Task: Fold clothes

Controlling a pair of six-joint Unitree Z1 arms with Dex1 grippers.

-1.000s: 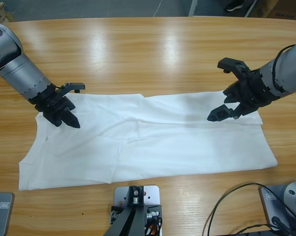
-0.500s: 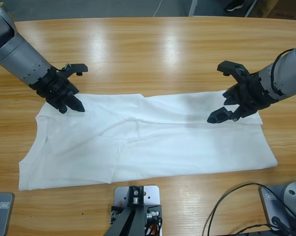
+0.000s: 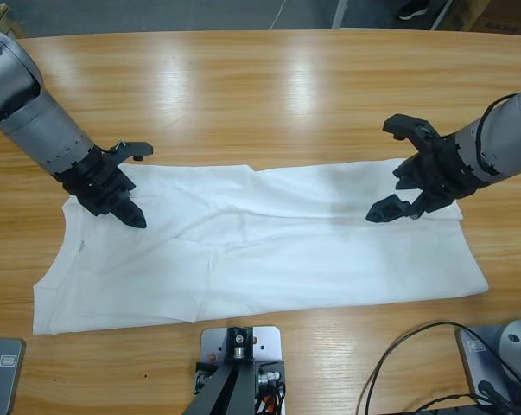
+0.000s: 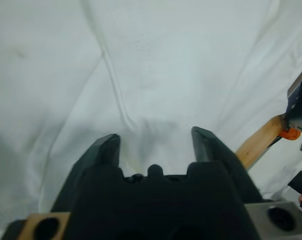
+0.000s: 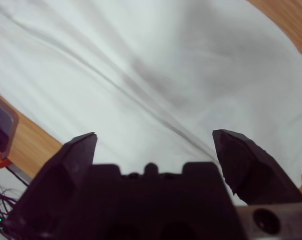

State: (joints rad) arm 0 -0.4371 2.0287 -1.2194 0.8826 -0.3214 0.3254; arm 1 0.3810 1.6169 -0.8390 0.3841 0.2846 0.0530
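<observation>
White T-shirt point(image 3: 260, 246) lies flat; my left gripper point(image 3: 129, 186) and right gripper point(image 3: 403, 169), both jaws apart, angle down, seemingly just above it.

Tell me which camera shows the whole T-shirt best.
The high view. It takes in the T-shirt edge to edge, spread flat on the table, with a gripper over each end. The left wrist view shows mostly creased white cloth past its open jaws; the right wrist view shows a patch of cloth and a little table edge.
</observation>
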